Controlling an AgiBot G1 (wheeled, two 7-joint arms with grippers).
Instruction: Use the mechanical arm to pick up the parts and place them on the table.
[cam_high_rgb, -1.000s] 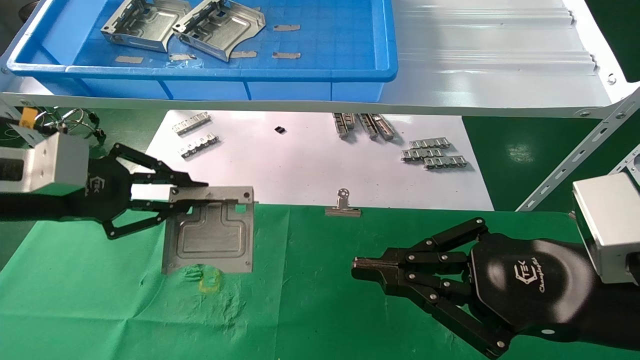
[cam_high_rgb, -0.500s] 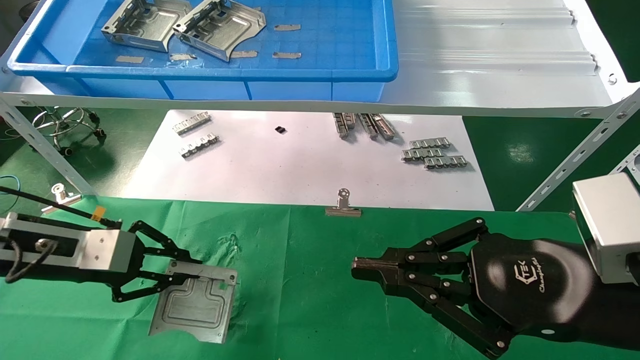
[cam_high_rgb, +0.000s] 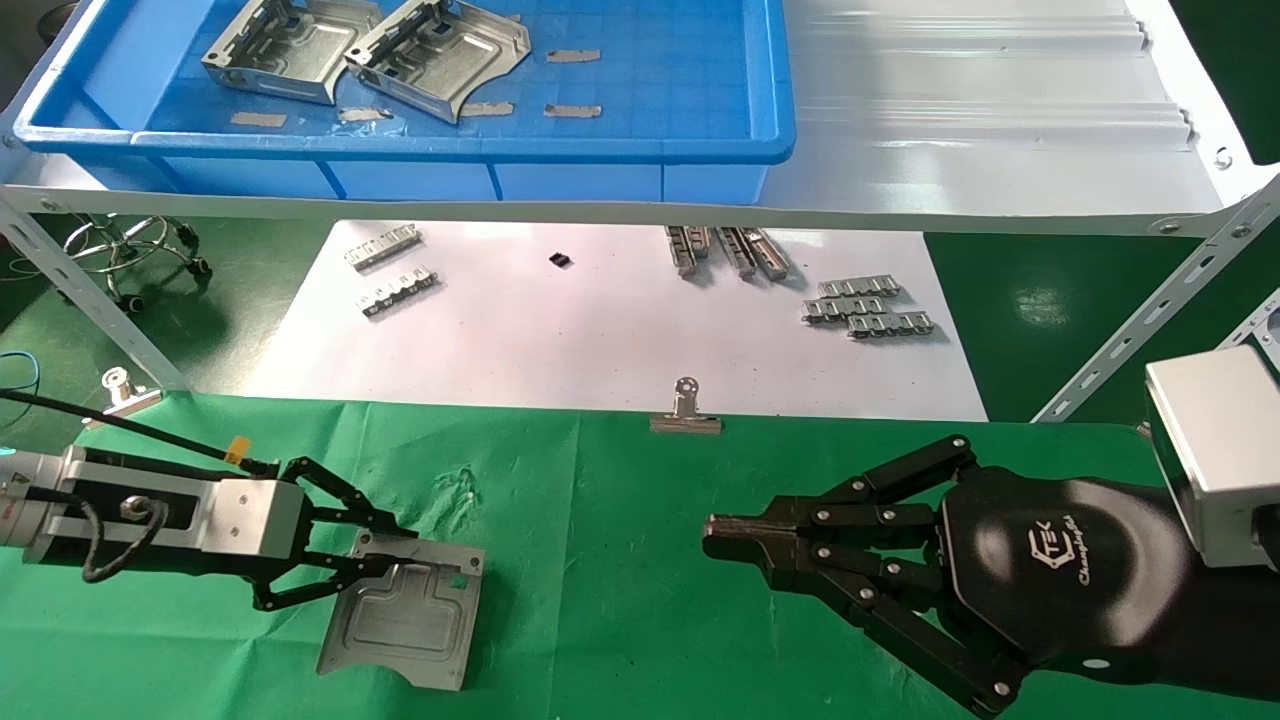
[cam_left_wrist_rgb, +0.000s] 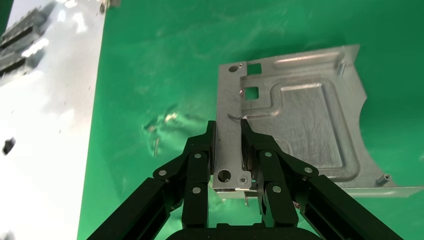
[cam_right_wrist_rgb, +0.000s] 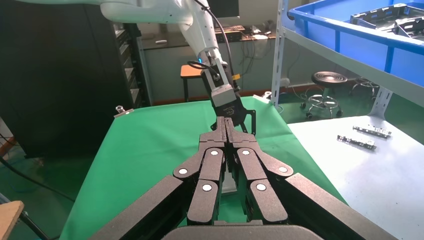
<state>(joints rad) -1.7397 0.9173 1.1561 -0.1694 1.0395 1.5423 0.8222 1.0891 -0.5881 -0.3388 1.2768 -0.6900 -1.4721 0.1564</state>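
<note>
Two parts (cam_high_rgb: 365, 55) in blue bin (cam_high_rgb: 700, 150).

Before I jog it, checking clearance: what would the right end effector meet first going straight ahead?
Probably the left arm or the part it holds; only green table lies between, though heights are unclear.

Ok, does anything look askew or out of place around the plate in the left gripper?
Only small things. The left gripper grips the part by one edge flange, so the plate sits skewed on the green table. The cloth is puckered just beyond it. The right gripper is shut and empty.
</note>
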